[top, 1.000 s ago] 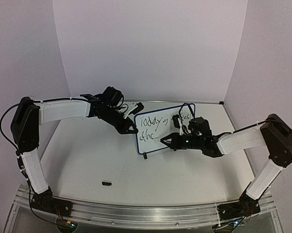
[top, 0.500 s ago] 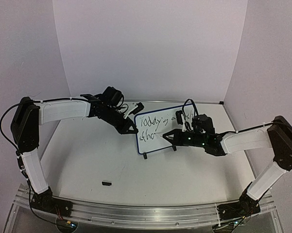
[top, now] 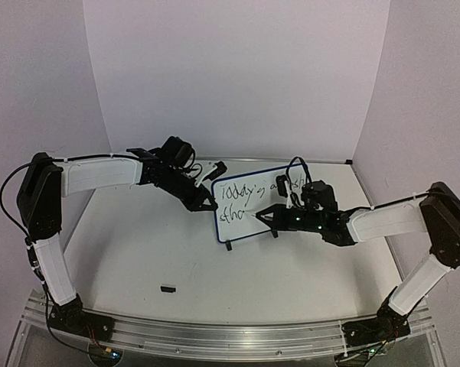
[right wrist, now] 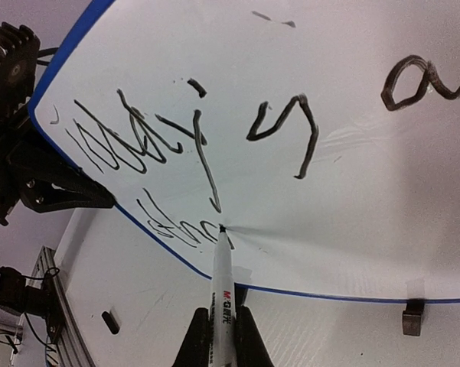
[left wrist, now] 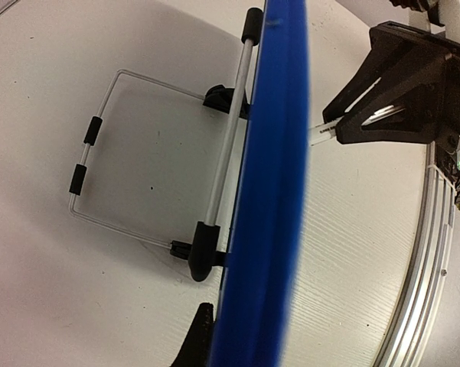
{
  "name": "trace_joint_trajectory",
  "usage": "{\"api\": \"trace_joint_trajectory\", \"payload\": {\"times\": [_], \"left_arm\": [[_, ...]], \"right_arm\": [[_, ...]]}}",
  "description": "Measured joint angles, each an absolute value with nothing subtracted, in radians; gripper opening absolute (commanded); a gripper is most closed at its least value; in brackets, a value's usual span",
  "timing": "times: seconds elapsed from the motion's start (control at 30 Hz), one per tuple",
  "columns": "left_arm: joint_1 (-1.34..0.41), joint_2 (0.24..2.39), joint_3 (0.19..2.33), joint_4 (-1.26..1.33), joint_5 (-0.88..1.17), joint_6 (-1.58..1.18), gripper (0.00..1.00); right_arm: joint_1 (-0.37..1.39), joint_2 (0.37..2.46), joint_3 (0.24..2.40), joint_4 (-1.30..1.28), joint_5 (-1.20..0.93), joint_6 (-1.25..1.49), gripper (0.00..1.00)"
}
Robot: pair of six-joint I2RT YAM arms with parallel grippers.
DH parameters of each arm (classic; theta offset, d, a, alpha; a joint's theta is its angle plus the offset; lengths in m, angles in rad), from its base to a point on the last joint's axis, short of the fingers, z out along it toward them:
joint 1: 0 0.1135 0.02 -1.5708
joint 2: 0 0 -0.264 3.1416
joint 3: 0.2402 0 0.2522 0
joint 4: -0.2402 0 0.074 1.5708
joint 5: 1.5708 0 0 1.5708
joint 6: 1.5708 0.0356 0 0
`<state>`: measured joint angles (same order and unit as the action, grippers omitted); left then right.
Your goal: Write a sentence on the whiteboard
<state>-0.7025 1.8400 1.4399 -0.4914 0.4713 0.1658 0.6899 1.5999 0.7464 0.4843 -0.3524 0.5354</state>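
Note:
The whiteboard (top: pixel 254 229) stands upright on its feet at mid-table, its blue rim (left wrist: pixel 269 191) running edge-on through the left wrist view. My left gripper (top: pixel 207 204) (left wrist: pixel 237 340) is shut on the board's left edge. The sentence (top: pixel 237 193) (right wrist: pixel 199 138) is black script in two lines; the lower line is short. My right gripper (top: pixel 266 216) (right wrist: pixel 221 315) is shut on a black-and-white marker (right wrist: pixel 223 283), whose tip touches the board at the end of the lower line. My right gripper (left wrist: pixel 402 99) also shows in the left wrist view, on the far side of the rim.
A small black marker cap (top: pixel 168 289) (right wrist: pixel 110 321) lies on the table near the front. A wire stand (left wrist: pixel 99 153) props the board from behind. Two black feet rest on the table. White walls close in the back and sides.
My right gripper has shifted slightly up and right with the marker, and its elbow has swung right. The lower line has grown by a stroke. The left arm and board have stayed still.

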Motion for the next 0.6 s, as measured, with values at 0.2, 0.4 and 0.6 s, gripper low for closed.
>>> {"api": "trace_joint_trajectory", "payload": {"times": [0.2, 0.4, 0.6], "left_arm": [[-0.702, 1.840, 1.440, -0.491, 0.471, 0.166, 0.00], [-0.702, 1.840, 1.440, -0.491, 0.471, 0.166, 0.00], [-0.702, 1.840, 1.440, -0.491, 0.471, 0.166, 0.00]], "right_arm": [[0.690, 1.614, 0.746, 0.479, -0.353, 0.535, 0.00], [0.690, 1.615, 0.746, 0.466, -0.350, 0.535, 0.00], [0.690, 1.615, 0.746, 0.436, -0.335, 0.534, 0.00]]}}
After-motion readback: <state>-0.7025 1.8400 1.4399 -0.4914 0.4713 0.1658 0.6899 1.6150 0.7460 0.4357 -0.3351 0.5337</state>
